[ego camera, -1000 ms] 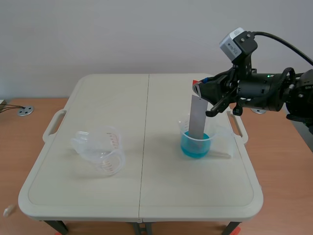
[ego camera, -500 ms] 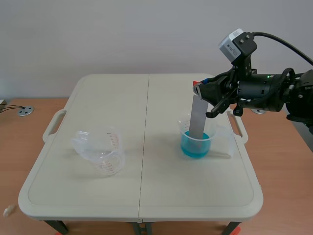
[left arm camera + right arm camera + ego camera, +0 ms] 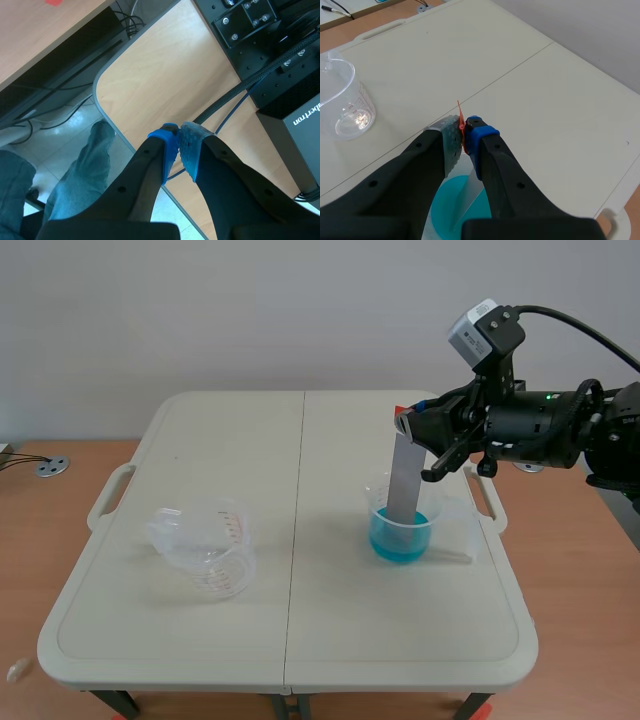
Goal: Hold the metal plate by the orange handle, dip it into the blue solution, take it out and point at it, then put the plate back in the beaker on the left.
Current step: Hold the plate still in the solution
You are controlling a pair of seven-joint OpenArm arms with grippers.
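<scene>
- Right hand point(image 3: 408, 426): comes in from the right side and is raised above the worktop point(image 3: 300, 640). Its two fingers are closed tight on the orange handle point(image 3: 460, 117), a thin tab pressed between the grey pad and the blue pad.
- Metal plate point(image 3: 404, 480): a long grey strip that hangs down from the handle, nearly upright and only slightly tilted. Its lower end is inside the right beaker point(image 3: 375, 502) and reaches the blue solution point(image 3: 400, 538). How deep it goes in the liquid, I cannot tell.
- Right beaker: clear plastic, stands on the right half of the worktop, directly under the right hand. The solution fills approx. the lower part; the upper wall is transparent.
- In the right wrist view the blue liquid shows just under and between the fingers, w/ the plate edge going down to it.
- Left beaker point(image 3: 205, 548): clear, w/ red scale marks on the wall. It stands on the left half of the worktop, well apart from the right beaker and from the plate.
- Left hand point(image 3: 179, 145): the blue pad and the grey pad meet at the tips, w/ nothing between them. Below it is the rounded corner of a wooden desk point(image 3: 165, 75), w/ a black box point(image 3: 295, 115) and cables point(image 3: 235, 95) on it. Beside the desk, lower down, is a person's leg point(image 3: 85, 170) in jeans.
</scene>
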